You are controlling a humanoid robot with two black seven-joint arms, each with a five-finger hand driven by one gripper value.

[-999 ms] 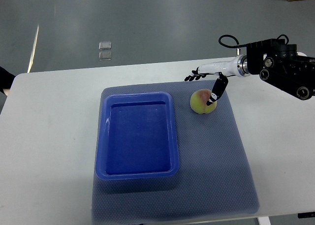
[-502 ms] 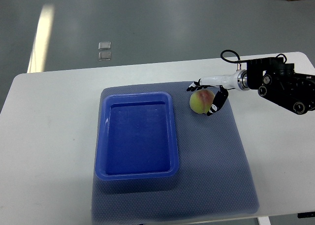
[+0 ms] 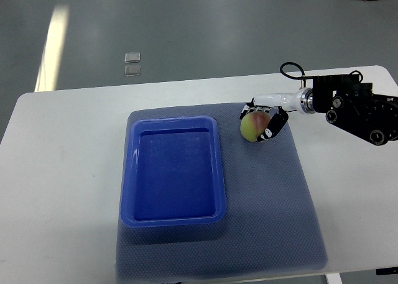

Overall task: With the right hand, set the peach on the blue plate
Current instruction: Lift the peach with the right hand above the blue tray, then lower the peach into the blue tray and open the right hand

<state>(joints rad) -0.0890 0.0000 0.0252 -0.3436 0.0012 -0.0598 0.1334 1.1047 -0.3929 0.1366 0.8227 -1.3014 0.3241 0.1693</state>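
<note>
- We see the peach [image 3: 252, 128] sitting on the grey mat [image 3: 273, 203], near the mat's far right corner.
- The peach is yellow-green with a red patch on top.
- Our right hand [image 3: 263, 117] is around the peach. Its dark fingers [image 3: 270, 131] curl over the top and down the right side, so they are wrapped on the peach.
- The peach is not lifted off the mat yet, it still sits on it.
- The white wrist and the black arm [image 3: 357, 107] reach in from the right edge, above the desk.
- The blue plate [image 3: 174, 219] is just left of the peach. It looks like a deep blue tray with tall walls, and it lies on the left part of the mat.
- The peach is outside the plate, apart from its right wall.
- The mat lies on the white desk [image 3: 62, 172], and it fills most of the middle.
- Past the far edge of the desk we see the grey floor [image 3: 199, 29], with a small pale square thing [image 3: 132, 63] on it.
</note>
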